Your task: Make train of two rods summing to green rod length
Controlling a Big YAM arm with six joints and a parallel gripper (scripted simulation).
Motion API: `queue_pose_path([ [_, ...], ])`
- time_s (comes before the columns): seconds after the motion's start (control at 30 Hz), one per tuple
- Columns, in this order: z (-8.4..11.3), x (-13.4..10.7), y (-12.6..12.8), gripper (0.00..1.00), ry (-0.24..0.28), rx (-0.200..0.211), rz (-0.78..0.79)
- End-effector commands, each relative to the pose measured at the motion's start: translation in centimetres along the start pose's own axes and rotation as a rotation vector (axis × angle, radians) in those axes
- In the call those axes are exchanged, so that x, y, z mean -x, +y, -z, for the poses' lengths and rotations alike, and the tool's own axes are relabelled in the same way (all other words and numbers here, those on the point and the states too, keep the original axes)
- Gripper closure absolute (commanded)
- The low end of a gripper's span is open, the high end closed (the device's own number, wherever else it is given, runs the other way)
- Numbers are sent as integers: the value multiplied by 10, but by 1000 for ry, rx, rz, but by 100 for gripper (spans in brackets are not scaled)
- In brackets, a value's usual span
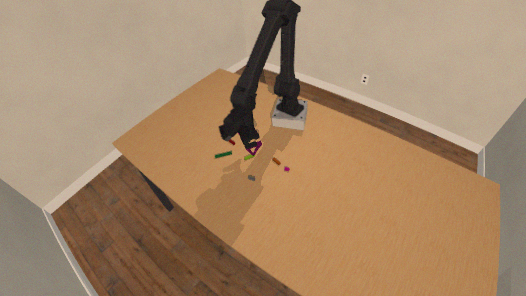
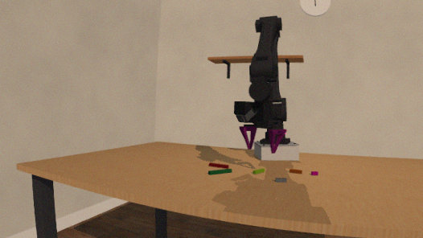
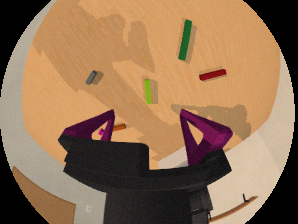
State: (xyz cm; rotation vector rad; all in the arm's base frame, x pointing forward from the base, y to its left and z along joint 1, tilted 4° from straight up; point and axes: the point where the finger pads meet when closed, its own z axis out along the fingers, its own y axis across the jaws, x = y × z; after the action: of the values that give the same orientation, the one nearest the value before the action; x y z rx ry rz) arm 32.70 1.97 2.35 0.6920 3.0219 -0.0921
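Six rods lie apart on the table. The green rod (image 1: 223, 155) (image 2: 219, 171) (image 3: 185, 40) lies at the left, with the red rod (image 2: 218, 165) (image 3: 213, 75) just behind it, partly hidden by the arm in the top view. The lime rod (image 1: 248, 157) (image 2: 258, 170) (image 3: 149, 91) lies in the middle. The grey rod (image 1: 251, 177) (image 2: 281, 180) (image 3: 92, 78), orange rod (image 1: 276, 161) (image 2: 295, 171) (image 3: 119, 124) and magenta rod (image 1: 287, 169) (image 2: 314, 173) lie to the right. My gripper (image 1: 252, 147) (image 2: 262, 141) (image 3: 147, 112) is open and empty, well above the table, over the lime rod.
The arm's grey base (image 1: 289, 116) (image 2: 277, 151) stands behind the rods. A wall shelf (image 2: 255, 59) hangs behind the arm. The table's near edge (image 2: 161, 203) runs in front of the rods.
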Motion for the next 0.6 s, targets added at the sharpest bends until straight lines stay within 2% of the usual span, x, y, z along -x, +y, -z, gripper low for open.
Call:
queue_pose_path([
  [0.0,17,25,7,78,-57,39,74],
  [0.13,8,15,2,78,-28,23,77],
  [0.57,8,15,2,78,-28,22,77],
])
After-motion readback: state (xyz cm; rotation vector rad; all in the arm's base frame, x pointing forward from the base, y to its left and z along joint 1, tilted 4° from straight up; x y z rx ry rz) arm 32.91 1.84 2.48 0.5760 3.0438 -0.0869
